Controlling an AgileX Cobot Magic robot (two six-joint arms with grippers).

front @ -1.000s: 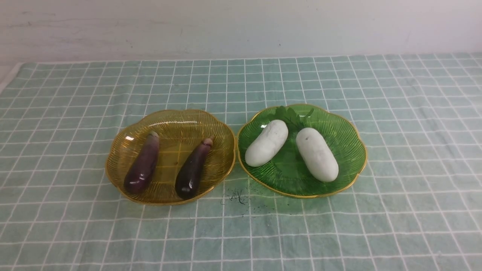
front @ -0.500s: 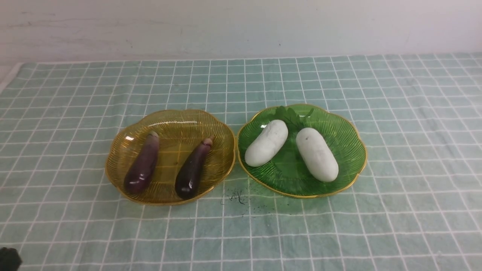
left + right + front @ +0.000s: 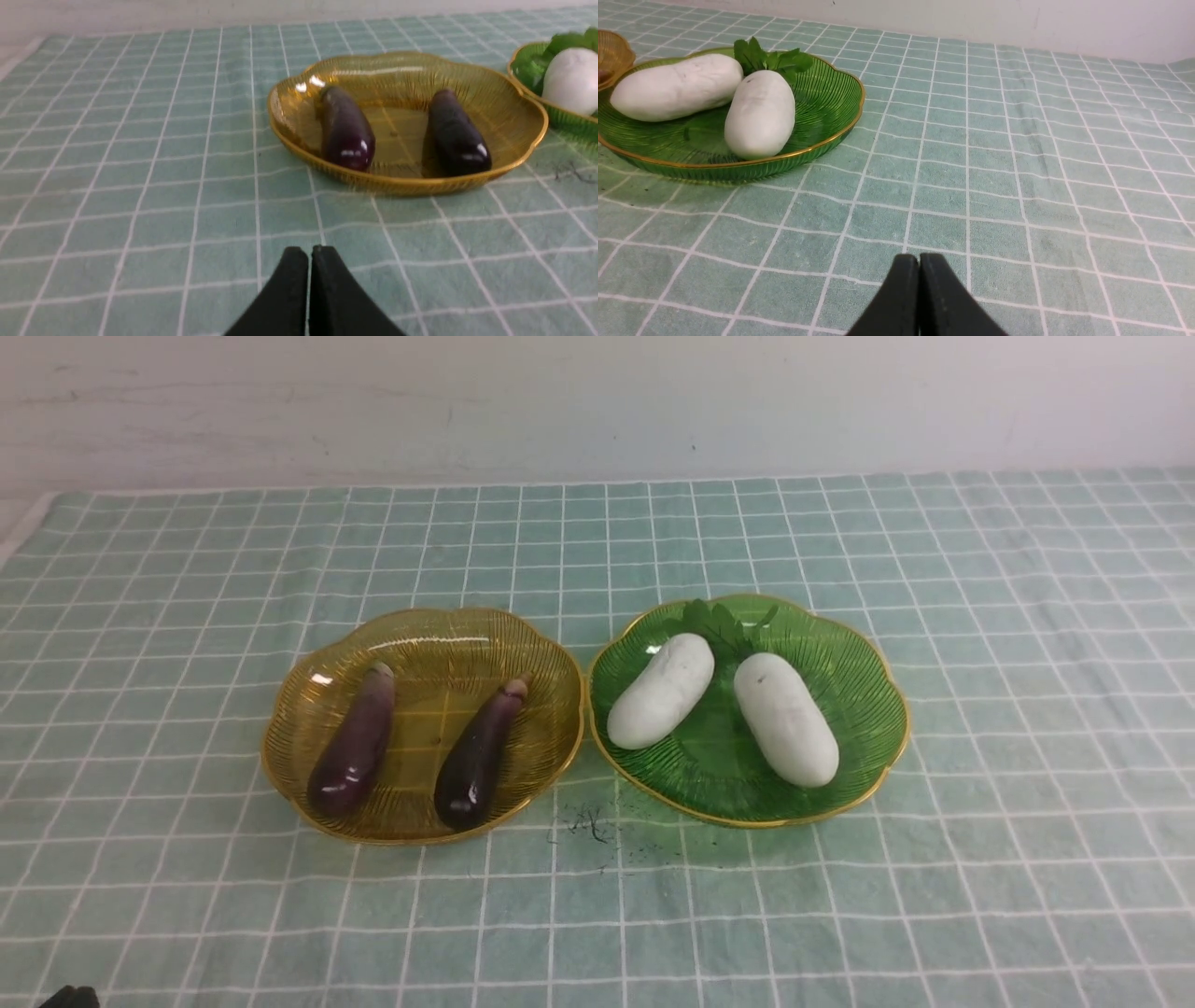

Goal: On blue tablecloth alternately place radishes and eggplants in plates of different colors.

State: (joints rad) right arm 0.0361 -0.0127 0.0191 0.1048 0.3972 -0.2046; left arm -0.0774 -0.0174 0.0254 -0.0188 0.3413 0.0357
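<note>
Both grippers' jaws are pressed together, and a low sweep ahead of them could knock the amber plate (image 3: 425,841)!

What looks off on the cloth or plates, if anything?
Dark, thread-like bits and specks lie on the tablecloth near where the amber plate and green plate meet; debris or a stain, can't tell. Neither plate looks damaged.

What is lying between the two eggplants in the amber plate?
Nothing lies between the left eggplant and the right eggplant; the front view shows only bare amber plate there.
</note>
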